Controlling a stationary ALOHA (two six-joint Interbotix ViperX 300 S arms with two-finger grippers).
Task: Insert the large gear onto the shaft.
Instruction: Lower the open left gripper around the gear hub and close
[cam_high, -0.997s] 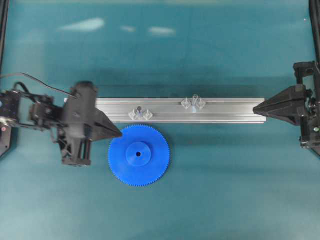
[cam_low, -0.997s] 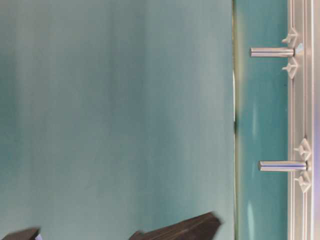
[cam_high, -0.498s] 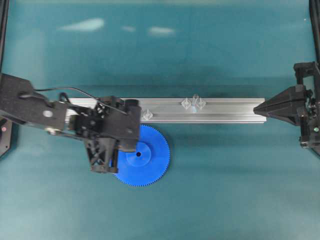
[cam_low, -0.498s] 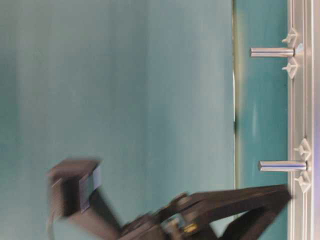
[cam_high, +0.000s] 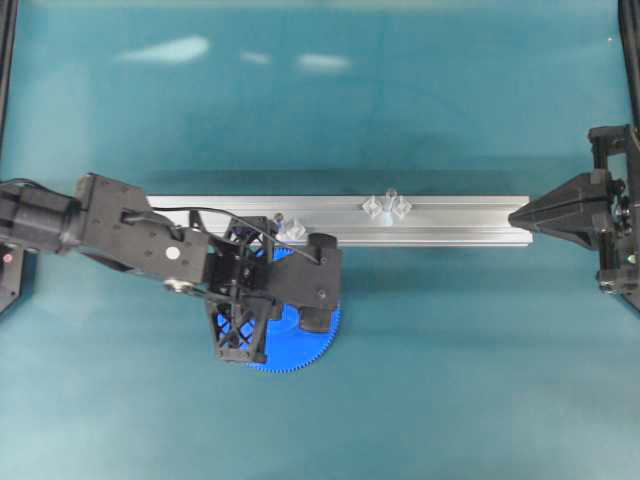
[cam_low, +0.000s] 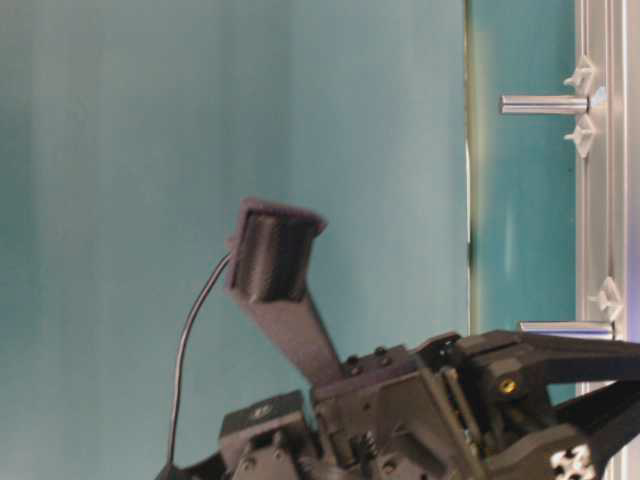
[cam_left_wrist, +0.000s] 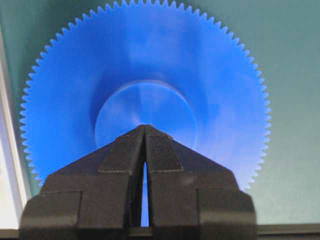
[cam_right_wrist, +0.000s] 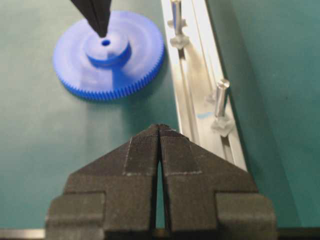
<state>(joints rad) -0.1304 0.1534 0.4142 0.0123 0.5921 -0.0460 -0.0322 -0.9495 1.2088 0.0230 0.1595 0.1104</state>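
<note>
Two arms are over a green counter (cam_high: 450, 380). The left fingers (cam_left_wrist: 144, 129) are pressed together, holding nothing, with their tip right over the hub of the gear (cam_left_wrist: 210, 75). The gear lies flat on the counter, just beside the rail (cam_high: 450, 220). Two shafts stand up on the rail, one of them close beside the gear. The right fingers (cam_right_wrist: 159, 128) are together too, holding nothing, pointing at the rail's end.
</note>
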